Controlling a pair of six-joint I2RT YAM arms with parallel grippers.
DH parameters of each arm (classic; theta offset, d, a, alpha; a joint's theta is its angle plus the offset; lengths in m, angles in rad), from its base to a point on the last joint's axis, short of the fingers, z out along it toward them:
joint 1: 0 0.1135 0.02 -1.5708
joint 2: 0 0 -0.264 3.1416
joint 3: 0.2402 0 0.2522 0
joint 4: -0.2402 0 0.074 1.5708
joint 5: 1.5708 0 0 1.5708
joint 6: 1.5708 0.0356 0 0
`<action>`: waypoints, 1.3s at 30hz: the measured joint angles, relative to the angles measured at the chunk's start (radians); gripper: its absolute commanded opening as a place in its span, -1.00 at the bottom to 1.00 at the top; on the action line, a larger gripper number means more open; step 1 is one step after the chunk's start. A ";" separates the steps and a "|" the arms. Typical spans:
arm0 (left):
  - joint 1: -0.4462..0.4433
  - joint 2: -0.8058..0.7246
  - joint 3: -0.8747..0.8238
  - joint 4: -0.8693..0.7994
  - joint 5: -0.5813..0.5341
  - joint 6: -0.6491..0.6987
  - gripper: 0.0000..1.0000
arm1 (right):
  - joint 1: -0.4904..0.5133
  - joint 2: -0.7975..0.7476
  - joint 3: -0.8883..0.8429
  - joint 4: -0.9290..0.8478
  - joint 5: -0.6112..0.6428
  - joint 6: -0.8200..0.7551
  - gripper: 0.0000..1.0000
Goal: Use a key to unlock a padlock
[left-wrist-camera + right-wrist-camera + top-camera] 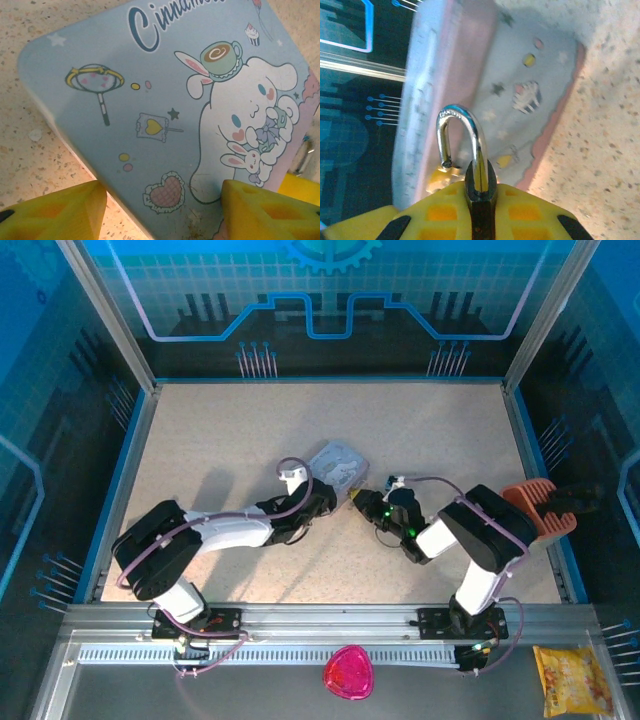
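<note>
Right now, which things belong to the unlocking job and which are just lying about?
Job: small dark padlock with silvery shackle, clamped in the right gripper; pale-blue cartoon-printed metal tin.
Lying about: orange ribbed plastic piece; pink rounded-triangle object; yellow snack packet.

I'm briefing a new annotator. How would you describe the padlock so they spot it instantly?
On the table, find the pale blue cartoon tin. Just right of it, the right gripper pinches the padlock: the only thing with a slim dark body and shiny silver shackle.
</note>
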 measured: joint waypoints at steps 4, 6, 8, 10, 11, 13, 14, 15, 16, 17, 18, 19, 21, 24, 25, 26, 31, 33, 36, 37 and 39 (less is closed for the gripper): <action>0.034 -0.068 -0.001 -0.107 0.075 0.079 0.39 | -0.049 -0.062 -0.009 -0.049 -0.030 -0.044 -1.00; 0.070 -0.116 -0.008 -0.153 0.114 0.122 0.64 | -0.066 -0.118 -0.014 -0.128 -0.042 -0.088 -1.00; 0.108 -0.162 -0.016 -0.185 0.135 0.159 0.68 | -0.067 -0.194 -0.012 -0.231 -0.053 -0.142 -1.00; 0.142 -0.218 -0.039 -0.201 0.149 0.189 0.70 | -0.066 -0.280 0.010 -0.362 -0.069 -0.210 -1.00; 0.153 -0.252 -0.057 -0.203 0.154 0.201 0.70 | -0.066 -0.322 0.032 -0.436 -0.072 -0.251 -1.00; 0.171 -0.329 -0.102 -0.209 0.164 0.237 0.71 | -0.064 -0.392 0.085 -0.571 -0.082 -0.332 -1.00; 0.178 -0.364 -0.123 -0.215 0.165 0.251 0.71 | -0.064 -0.421 0.112 -0.634 -0.089 -0.373 -1.00; 0.183 -0.402 -0.146 -0.218 0.165 0.271 0.71 | -0.064 -0.446 0.137 -0.688 -0.099 -0.410 -1.00; 0.186 -0.429 -0.164 -0.218 0.164 0.286 0.71 | -0.064 -0.465 0.156 -0.738 -0.107 -0.442 -1.00; 0.189 -0.466 -0.187 -0.220 0.164 0.304 0.71 | -0.062 -0.484 0.174 -0.795 -0.117 -0.478 -1.00; 0.190 -0.502 -0.207 -0.222 0.164 0.320 0.71 | -0.059 -0.501 0.186 -0.846 -0.125 -0.508 -1.00; 0.192 -0.540 -0.228 -0.221 0.164 0.336 0.71 | -0.053 -0.515 0.194 -0.892 -0.129 -0.534 -1.00; 0.192 -0.639 -0.278 -0.219 0.163 0.369 0.74 | -0.035 -0.543 0.208 -0.995 -0.132 -0.585 -1.00; 0.193 -0.782 -0.341 -0.218 0.153 0.406 0.78 | -0.011 -0.573 0.222 -1.125 -0.140 -0.646 -1.00; 0.193 -0.816 -0.354 -0.218 0.147 0.420 0.79 | -0.005 -0.577 0.225 -1.157 -0.141 -0.660 -1.00; 0.194 -0.851 -0.364 -0.222 0.137 0.433 0.80 | 0.005 -0.578 0.231 -1.192 -0.139 -0.671 -1.00; 0.194 -0.965 -0.386 -0.260 0.062 0.492 0.87 | 0.096 -0.573 0.237 -1.302 -0.103 -0.688 -1.00; 0.194 -1.007 -0.395 -0.272 0.033 0.511 0.90 | 0.117 -0.566 0.237 -1.314 -0.100 -0.688 -1.00; 0.194 -1.055 -0.410 -0.278 0.002 0.531 0.96 | 0.119 -0.537 0.237 -1.315 -0.099 -0.684 -1.00; 0.194 -1.065 -0.415 -0.277 -0.003 0.533 0.98 | 0.119 -0.525 0.237 -1.316 -0.100 -0.684 -1.00; 0.195 -1.073 -0.426 -0.274 -0.006 0.536 0.99 | 0.119 -0.486 0.237 -1.321 -0.104 -0.680 -1.00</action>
